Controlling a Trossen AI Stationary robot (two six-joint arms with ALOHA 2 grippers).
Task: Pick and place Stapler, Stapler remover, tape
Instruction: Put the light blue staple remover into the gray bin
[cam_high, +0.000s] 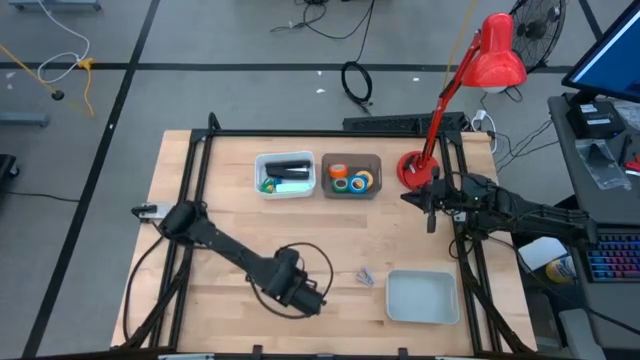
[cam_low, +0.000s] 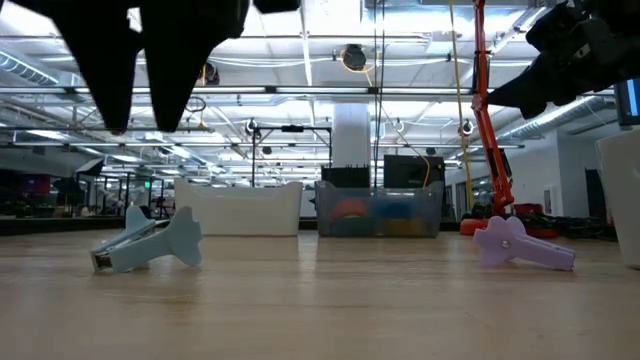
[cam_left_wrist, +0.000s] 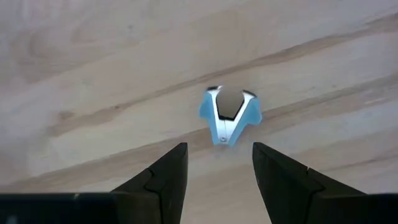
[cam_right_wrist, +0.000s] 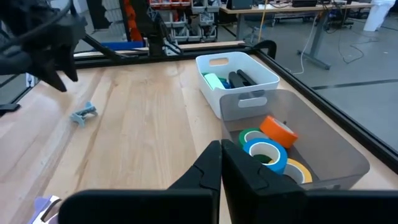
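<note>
Now my left gripper (cam_left_wrist: 215, 163) hovers spread above the staple remover (cam_left_wrist: 228, 116) on the table (cam_high: 230, 230); my right gripper (cam_right_wrist: 221, 163), pressed together, waits beside the tape (cam_right_wrist: 264, 152), seemingly binned.

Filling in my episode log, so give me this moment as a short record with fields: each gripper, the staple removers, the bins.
left gripper: open, above the light blue staple remover on the wooden table
right gripper: shut, idle by the red desk lamp
purple staple remover: on the table
white bin: black stapler
grey translucent bin: four coloured tape rolls
</note>
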